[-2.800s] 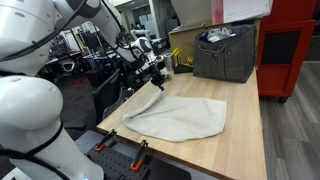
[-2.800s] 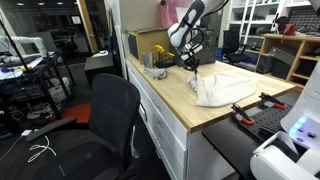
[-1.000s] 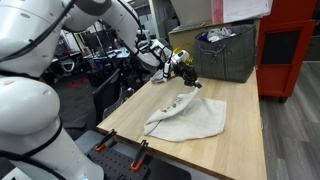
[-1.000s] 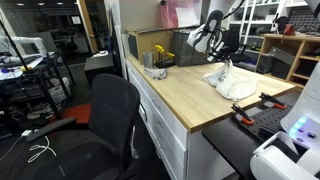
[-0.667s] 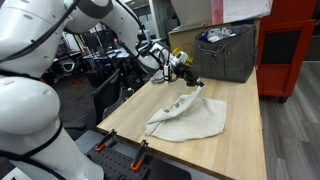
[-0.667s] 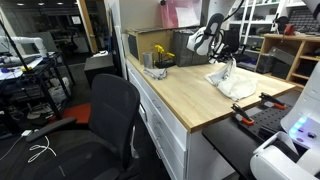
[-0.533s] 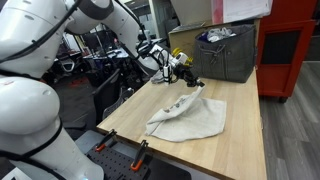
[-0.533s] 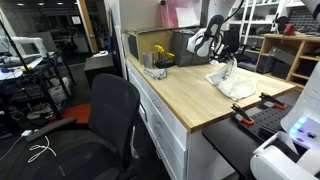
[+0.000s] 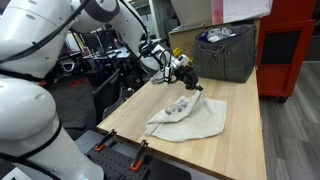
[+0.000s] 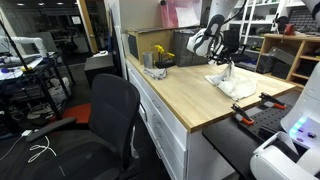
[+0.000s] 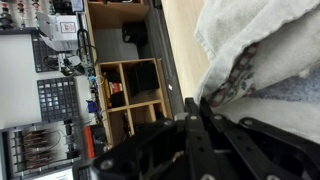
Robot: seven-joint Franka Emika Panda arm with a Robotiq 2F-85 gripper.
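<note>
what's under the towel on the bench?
Only the wooden table shows around the towel. The hand holds one corner up, so the cloth bunches there. Anything beneath the flat part is covered.

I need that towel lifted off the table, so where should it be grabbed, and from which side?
Grip the towel by its raised corner, where the gripper pinches it, coming from above. That corner stands off the table; the rest lies slumped on the wood, likely leaving no edge to get under.
</note>
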